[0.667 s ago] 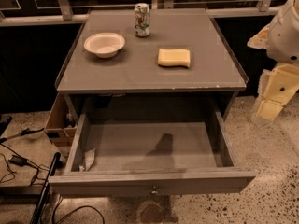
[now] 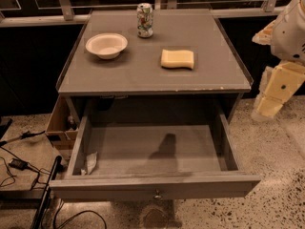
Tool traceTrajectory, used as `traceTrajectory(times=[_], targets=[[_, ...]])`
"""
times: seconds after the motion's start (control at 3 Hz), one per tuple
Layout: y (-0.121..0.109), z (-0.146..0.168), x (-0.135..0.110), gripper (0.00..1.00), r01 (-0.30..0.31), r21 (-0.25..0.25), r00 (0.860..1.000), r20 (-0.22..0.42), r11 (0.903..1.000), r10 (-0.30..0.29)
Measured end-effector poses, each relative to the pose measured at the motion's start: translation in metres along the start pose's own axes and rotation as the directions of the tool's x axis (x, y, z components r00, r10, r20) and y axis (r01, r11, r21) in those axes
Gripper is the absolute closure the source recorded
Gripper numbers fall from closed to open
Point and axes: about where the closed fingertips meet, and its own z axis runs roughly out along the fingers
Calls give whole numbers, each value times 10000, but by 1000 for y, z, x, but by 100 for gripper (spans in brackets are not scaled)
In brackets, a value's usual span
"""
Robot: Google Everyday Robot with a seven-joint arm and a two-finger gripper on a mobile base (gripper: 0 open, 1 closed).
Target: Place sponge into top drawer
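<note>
Hardly anything has changed in the last moment. The pale yellow wavy-edged foam sponge (image 2: 177, 58) lies where it lay, flat on the grey square table (image 2: 143, 75), right of the top's middle and untouched. The cream-coloured blocky robot gripper (image 2: 272, 99) has barely drifted. It hangs off the table's right side, above the level of the top and well apart from it, carrying nothing. It is wide open. The wide shallow grey top drawer (image 2: 124, 149) stands pulled fully out from under the table's front, ready to receive. So I judge the task has hardly begun: the reach to the sponge is yet to come.
</note>
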Motion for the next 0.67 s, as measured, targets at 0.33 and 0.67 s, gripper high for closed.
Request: traceTrajectory(times=[0.33, 0.67], targets=[[-32, 12, -11, 0, -391, 583, 9970, 698, 9975, 350], [-73, 32, -24, 0, -835, 879, 9864, 1489, 9926, 698]])
